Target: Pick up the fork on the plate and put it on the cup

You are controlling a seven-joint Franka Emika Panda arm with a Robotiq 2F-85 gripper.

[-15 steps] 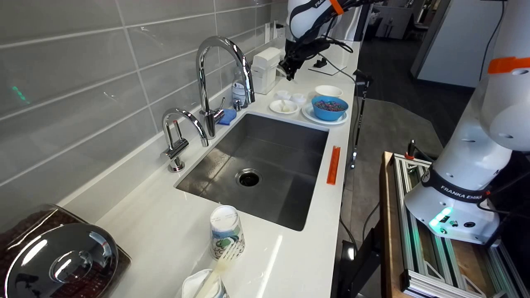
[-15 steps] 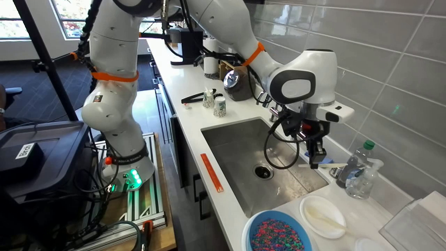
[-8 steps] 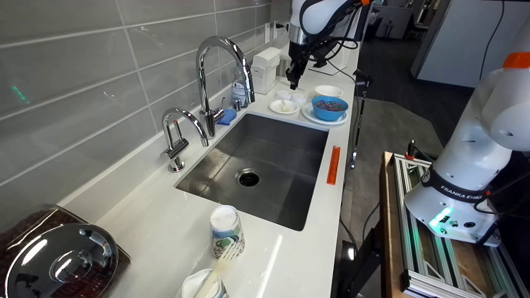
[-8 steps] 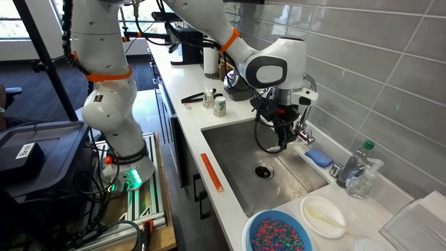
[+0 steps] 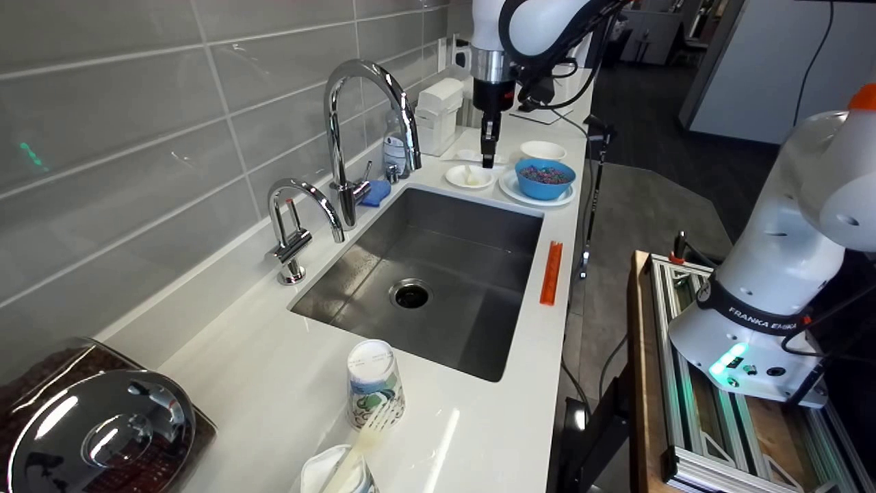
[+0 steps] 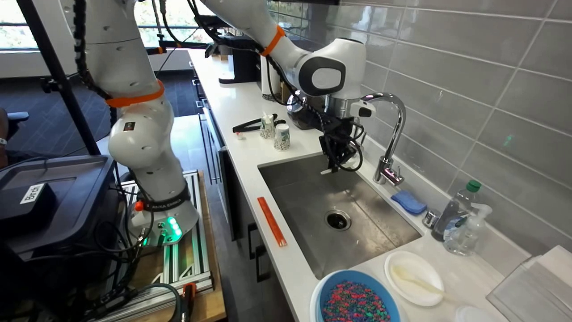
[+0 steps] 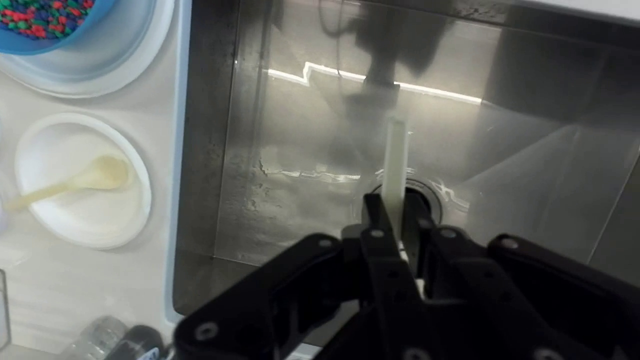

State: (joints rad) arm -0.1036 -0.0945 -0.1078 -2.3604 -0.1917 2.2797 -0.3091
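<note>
My gripper (image 7: 392, 212) is shut on a thin pale utensil, the fork (image 7: 395, 162); its tined end is not visible. In an exterior view the gripper (image 6: 333, 165) holds the fork (image 6: 327, 171) above the sink, clear of its floor. The white plate (image 7: 110, 220) stands beside the sink with a pale spoon-like utensil (image 7: 100, 172) on it; the plate also shows in an exterior view (image 6: 426, 267). A patterned cup (image 5: 373, 383) stands upside down past the sink. Beside it another patterned cup (image 5: 321, 472) has a pale fork (image 5: 366, 441) sticking out of it.
The steel sink (image 6: 304, 205) lies below the gripper. A tall chrome faucet (image 6: 397, 129) rises at its wall side. A blue bowl (image 6: 395, 308) of coloured bits stands by the plate. An orange strip (image 6: 271, 221) lies along the counter edge. Black tongs (image 6: 250, 125) lie behind the cups.
My gripper, with the fork held, has moved across the sink away from the soap bottles and toward the patterned cups. The plate, cups and bowl have not moved.
</note>
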